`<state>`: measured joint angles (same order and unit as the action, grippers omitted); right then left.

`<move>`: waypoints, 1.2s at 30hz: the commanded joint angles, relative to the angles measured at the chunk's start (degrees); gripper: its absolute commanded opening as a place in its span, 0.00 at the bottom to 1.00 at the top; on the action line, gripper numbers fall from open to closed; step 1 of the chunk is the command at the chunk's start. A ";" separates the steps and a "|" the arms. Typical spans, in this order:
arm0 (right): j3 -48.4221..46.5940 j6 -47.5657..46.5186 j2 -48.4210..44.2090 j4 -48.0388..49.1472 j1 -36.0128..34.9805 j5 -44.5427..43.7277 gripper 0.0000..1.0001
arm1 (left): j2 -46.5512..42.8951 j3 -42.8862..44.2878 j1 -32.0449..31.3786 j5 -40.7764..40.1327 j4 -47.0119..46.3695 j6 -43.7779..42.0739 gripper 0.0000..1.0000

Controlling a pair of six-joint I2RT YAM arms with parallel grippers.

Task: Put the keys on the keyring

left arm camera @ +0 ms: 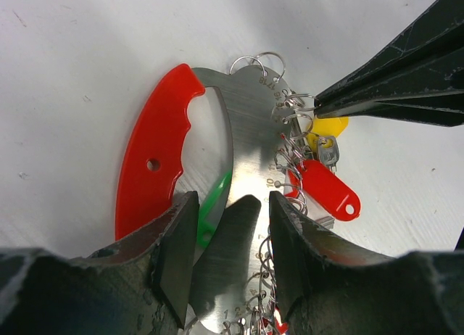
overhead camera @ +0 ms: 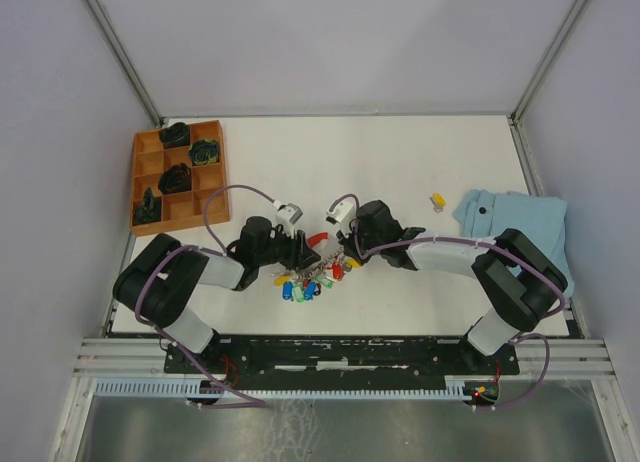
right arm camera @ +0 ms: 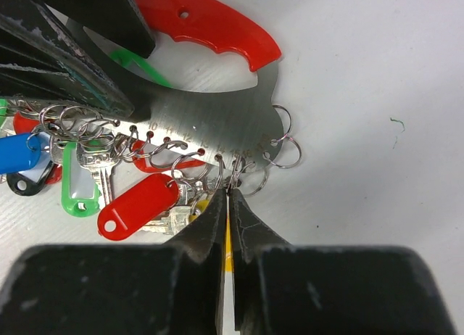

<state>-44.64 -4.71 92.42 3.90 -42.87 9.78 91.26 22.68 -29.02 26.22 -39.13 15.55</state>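
Both arms fold inward from their bases at the near edge and meet low over the middle of the white table, wrists pointed at each other. The left gripper is clenched on the narrow neck of the keyring, a flat silver plate with a curved red handle, and holds it just above the tabletop. The right gripper reaches in from the opposite side. Its fingers are pinched almost together on one of the small wire rings along the plate's notched edge. The keys, with red, green, blue and yellow tags, hang in a cluster from that edge, just beside both sets of fingers and toward the near side. An orange compartment tray sits well apart at the far left corner. A folded light-blue cloth lies near the right edge, with a small yellow piece beside it. White tabletop stretches from the grippers to the back wall.
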 commanded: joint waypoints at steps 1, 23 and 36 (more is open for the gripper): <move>-2.39 0.03 0.48 1.33 -0.13 -1.38 0.09 | 0.94 0.91 -0.25 1.03 1.38 -2.28 0.50; -4.61 0.72 3.24 3.14 -0.11 -1.03 0.01 | 1.91 1.43 -0.43 2.22 1.49 -2.26 0.50; -5.33 -5.26 -6.65 -2.31 0.47 4.47 0.01 | -8.10 -3.04 -0.37 3.27 -8.69 -3.18 0.51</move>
<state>-47.03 -6.85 90.48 2.17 -42.81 10.63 87.07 20.10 -29.12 27.73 -40.23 14.46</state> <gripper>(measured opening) 0.013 0.507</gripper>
